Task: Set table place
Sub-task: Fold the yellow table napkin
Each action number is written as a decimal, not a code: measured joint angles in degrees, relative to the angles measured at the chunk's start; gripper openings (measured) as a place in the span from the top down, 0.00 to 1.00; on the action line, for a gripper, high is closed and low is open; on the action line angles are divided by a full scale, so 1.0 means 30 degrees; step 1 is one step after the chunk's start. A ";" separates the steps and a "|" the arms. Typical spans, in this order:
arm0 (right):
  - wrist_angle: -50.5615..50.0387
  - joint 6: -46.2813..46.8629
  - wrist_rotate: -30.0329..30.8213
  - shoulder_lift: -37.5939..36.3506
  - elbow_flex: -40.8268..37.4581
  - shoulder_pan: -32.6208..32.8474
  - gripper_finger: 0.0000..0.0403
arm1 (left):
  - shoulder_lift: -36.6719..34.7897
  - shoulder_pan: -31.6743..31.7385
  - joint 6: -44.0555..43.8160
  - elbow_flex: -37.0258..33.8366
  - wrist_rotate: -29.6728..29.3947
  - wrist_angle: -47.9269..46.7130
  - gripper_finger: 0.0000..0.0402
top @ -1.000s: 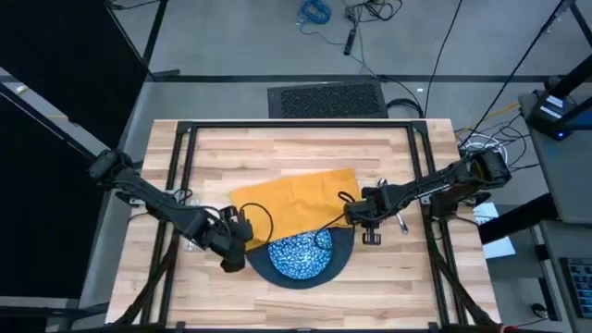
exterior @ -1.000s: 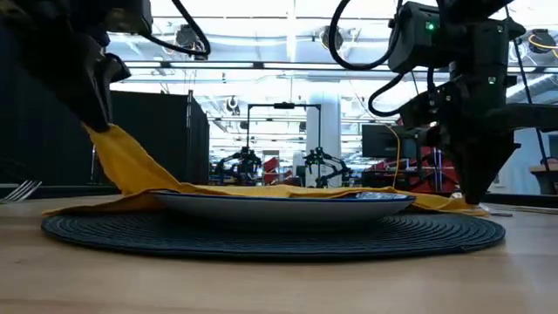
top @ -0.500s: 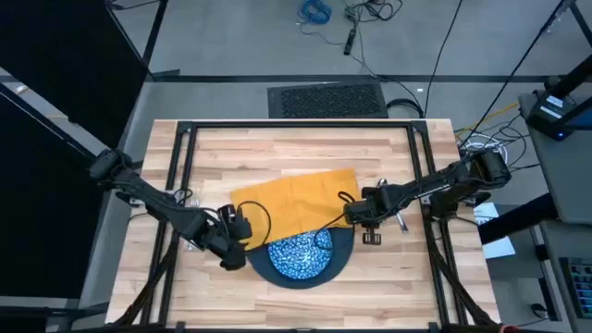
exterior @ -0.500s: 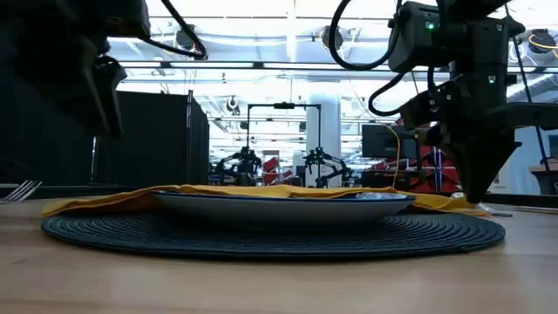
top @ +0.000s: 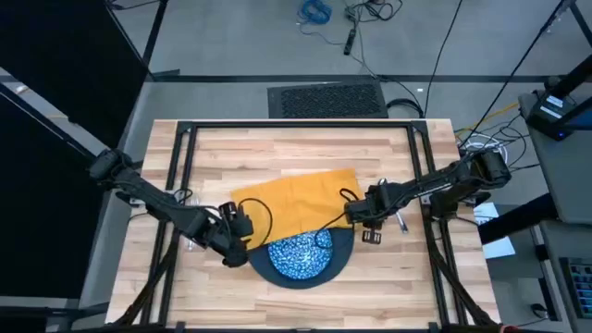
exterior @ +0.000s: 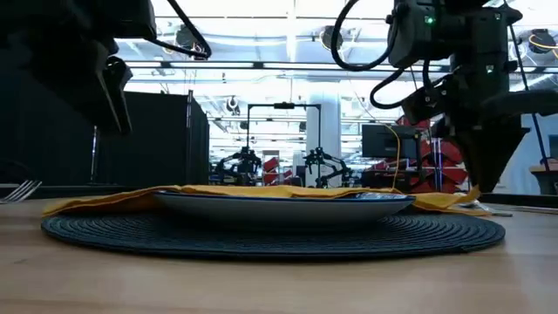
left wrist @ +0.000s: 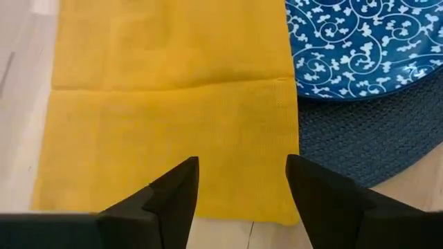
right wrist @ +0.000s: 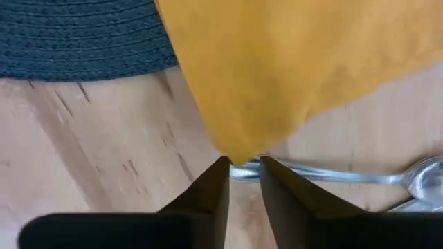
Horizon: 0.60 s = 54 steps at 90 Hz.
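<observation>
- Where the pale plank table (top: 277,153) fills the high view inside its black frame, the setting sits toward its near middle.
- Mustard-yellow napkin (top: 294,199): spread flat, just beyond the dish, its near edge lapping onto the dark mat; in the low view it lies as a low yellow band (exterior: 131,199) behind the dish.
- Dark blue-grey woven round placemat (top: 338,259): flat on the table at near centre, carrying the smaller dish.
- Blue-and-white patterned dish (top: 298,254): centred on the dark placemat; the napkin's edge runs just beside its rim in the left wrist view (left wrist: 360,48).
- Left gripper (top: 239,242): at the near left corner of the napkin, above it, fingers spread wide apart and holding nothing; the cloth (left wrist: 173,104) lies flat beyond and between the fingers.
- Right gripper (top: 368,222): at the napkin's right corner, fingers nearly closed, with the tip of the yellow corner (right wrist: 242,155) at the narrow gap between them; whether they truly pinch it I cannot tell.
- Silver spoon (right wrist: 387,176): on the bare wood just right of that corner.
</observation>
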 joint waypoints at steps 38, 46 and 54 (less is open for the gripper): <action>-0.1446 -0.1776 0.1062 0.0000 0.0000 -0.0399 0.72 | 0.0000 0.0512 0.0131 -0.0007 -0.0430 0.0126 0.49; -0.1736 -0.2535 0.1943 0.0000 0.0248 -0.0948 0.73 | 0.0000 0.0912 0.0151 -0.0015 -0.0316 0.0493 0.49; -0.2133 -0.3170 0.3348 0.0000 0.0793 -0.1682 0.74 | 0.0000 0.1227 0.0146 -0.0015 -0.0253 0.0510 0.49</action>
